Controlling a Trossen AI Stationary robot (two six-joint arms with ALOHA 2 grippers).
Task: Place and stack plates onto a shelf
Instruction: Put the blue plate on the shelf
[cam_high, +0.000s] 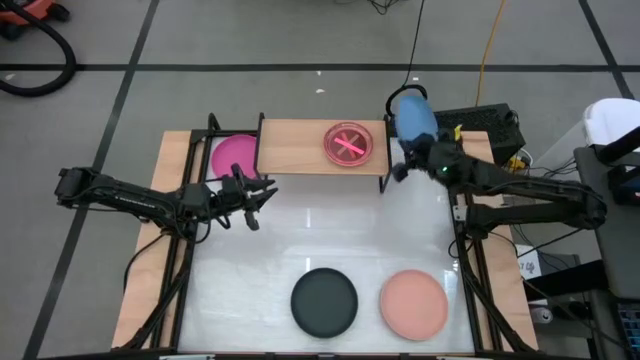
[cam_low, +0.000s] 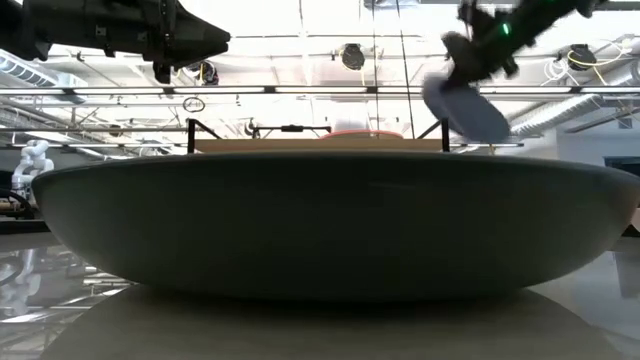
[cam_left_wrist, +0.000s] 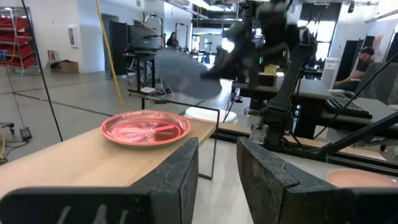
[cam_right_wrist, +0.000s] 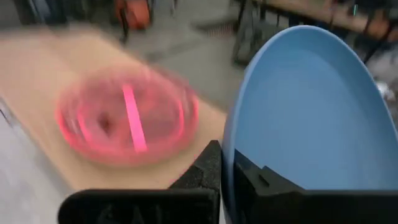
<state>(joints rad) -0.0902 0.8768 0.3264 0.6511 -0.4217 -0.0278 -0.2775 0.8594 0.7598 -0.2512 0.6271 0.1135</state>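
My right gripper (cam_high: 418, 150) is clamped on the rim of the blue plate (cam_high: 412, 116), held tilted in the air just off the right end of the shelf (cam_high: 295, 148); the right wrist view shows the plate's edge pinched between the two fingers (cam_right_wrist: 211, 165). On the shelf board sits one translucent pink plate (cam_high: 349, 143), right of the board's middle, with a brighter pink stripe across it; I can't tell if that's another plate stacked inside it. My left gripper (cam_high: 262, 193) hangs over the table by the shelf's left end, fingers (cam_left_wrist: 180, 168) apart and holding nothing. The magenta plate (cam_high: 233, 157) lies at table level beside the shelf's left end. The black plate (cam_high: 324, 301) and salmon plate (cam_high: 413, 304) lie side by side, apart, on the white tabletop (cam_high: 300, 235) near its front edge. A person (cam_left_wrist: 364, 62) shows in the room behind.
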